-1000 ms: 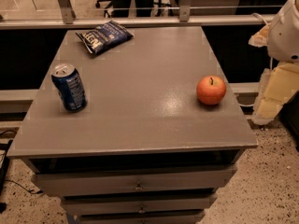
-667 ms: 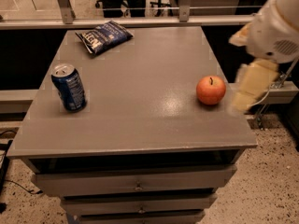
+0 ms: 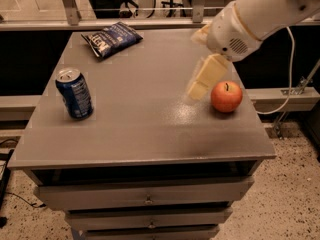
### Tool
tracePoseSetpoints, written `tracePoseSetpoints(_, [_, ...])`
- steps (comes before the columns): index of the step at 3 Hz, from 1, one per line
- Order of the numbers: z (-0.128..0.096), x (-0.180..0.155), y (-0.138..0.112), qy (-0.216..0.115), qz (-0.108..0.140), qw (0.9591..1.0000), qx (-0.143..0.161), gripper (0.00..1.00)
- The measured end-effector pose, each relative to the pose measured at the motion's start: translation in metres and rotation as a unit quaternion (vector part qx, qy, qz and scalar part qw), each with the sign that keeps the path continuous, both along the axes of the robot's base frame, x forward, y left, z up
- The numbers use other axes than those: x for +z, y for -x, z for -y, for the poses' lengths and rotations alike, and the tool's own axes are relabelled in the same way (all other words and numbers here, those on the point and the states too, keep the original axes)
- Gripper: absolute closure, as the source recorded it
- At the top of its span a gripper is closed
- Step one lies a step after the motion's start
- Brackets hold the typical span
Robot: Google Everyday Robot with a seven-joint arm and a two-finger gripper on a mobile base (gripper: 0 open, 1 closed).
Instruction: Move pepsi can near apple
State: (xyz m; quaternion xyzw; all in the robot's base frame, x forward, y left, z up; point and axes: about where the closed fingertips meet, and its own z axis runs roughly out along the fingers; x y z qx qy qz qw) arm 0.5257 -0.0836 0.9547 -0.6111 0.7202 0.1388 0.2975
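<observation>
I see the small blue, silver-topped pepsi can [image 3: 74, 94] standing upright near the left edge of the grey table [image 3: 140, 129], well apart from the round red-orange apple [image 3: 226, 97] by the right edge. My cream-coloured gripper [image 3: 204, 79] hangs over the tabletop just beside the apple, on its can-facing side. A crinkly dark blue snack bag [image 3: 111, 38] lies near the far left corner.

Dim, warm light falls from above. A pale sheen lies on the table [image 3: 140, 139] toward its right edge, where the gripper [image 3: 204, 77] hangs smeared by motion blur. Shadows are short and soft.
</observation>
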Motion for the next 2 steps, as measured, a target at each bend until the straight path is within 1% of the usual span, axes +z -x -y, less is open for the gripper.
tracePoseSetpoints(1, [-0.0577,0.0014,-0.0110,-0.070,-0.007,0.9971,0.032,0.00])
tracePoseSetpoints(2, [-0.0583,0.0015,-0.0110,-0.070,-0.007,0.9970,0.032,0.00])
